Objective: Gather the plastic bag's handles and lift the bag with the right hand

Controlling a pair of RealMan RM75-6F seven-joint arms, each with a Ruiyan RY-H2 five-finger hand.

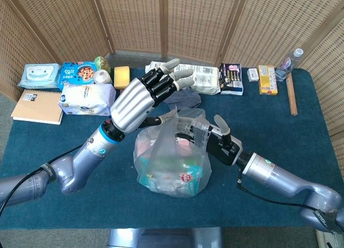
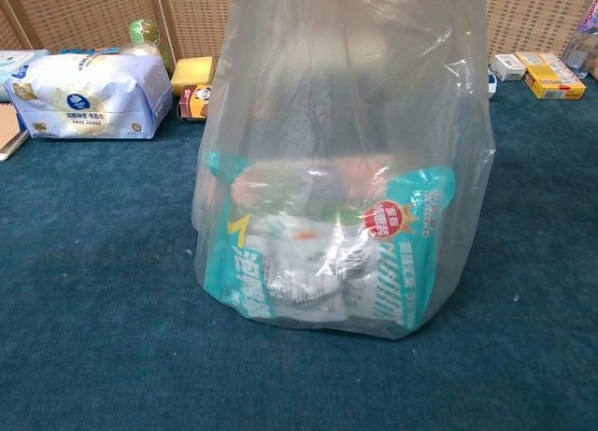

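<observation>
The right hand (image 1: pixel 217 140) is open beside the plastic bag's (image 1: pixel 172 162) near handle; the spread left hand (image 1: pixel 142 100) has its thumb hooked in the bag's opening. One-handled lifting could spill it.

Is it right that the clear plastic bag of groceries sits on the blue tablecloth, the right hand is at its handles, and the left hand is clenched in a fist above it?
Not quite. The head view shows the left hand with fingers extended, not fisted. The plastic bag does sit on the blue tablecloth, the right hand at its handles.
</observation>
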